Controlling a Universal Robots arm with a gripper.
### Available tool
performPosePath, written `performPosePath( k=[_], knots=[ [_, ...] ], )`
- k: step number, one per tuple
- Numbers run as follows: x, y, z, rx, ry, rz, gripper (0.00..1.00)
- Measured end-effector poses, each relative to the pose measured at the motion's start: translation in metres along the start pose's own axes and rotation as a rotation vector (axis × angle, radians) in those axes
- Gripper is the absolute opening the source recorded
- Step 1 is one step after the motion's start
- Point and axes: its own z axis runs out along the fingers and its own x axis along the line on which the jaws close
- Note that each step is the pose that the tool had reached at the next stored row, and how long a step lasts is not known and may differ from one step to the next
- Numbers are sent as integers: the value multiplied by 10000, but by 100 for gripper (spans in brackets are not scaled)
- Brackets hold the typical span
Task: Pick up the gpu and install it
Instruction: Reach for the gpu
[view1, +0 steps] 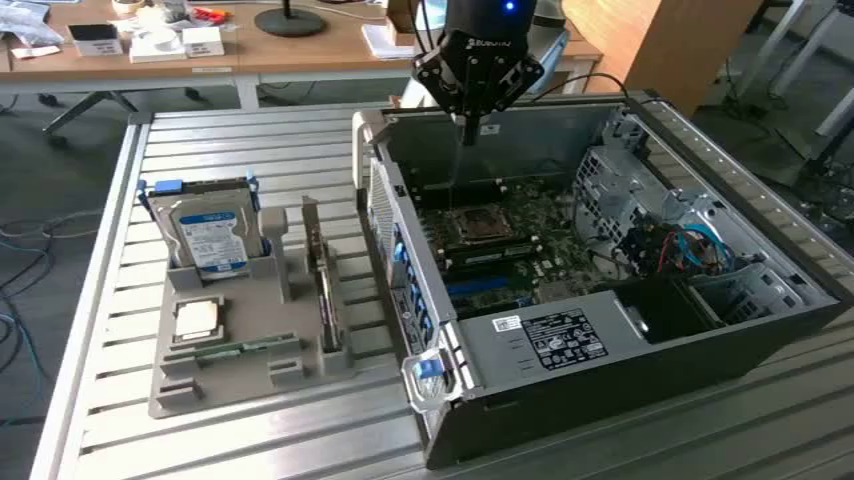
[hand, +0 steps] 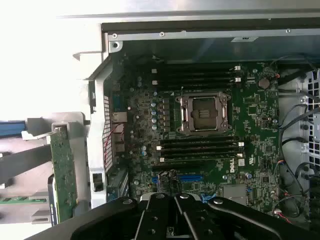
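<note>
The gpu stands on edge in a slot of the grey holder, on the exterior view's left of the open computer case. In the wrist view the gpu shows as a green card beside the case wall. My gripper hangs over the far end of the case, above the motherboard, well away from the gpu. Its fingers are shut with nothing between them. In the wrist view the gripper looks down on the motherboard and the bare CPU socket.
The holder also carries a silver hard drive, a CPU chip and a memory stick. Cables and drive cages fill the case's side on the exterior view's right. A desk with clutter stands behind the slatted table.
</note>
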Motion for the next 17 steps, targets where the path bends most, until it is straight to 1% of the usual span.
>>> performPosePath(
  k=[11, 17],
  knots=[
    [1, 0, 0, -1, 0, -2, 11],
    [58, -4, -1, -1, 0, 0, 11]
  ],
)
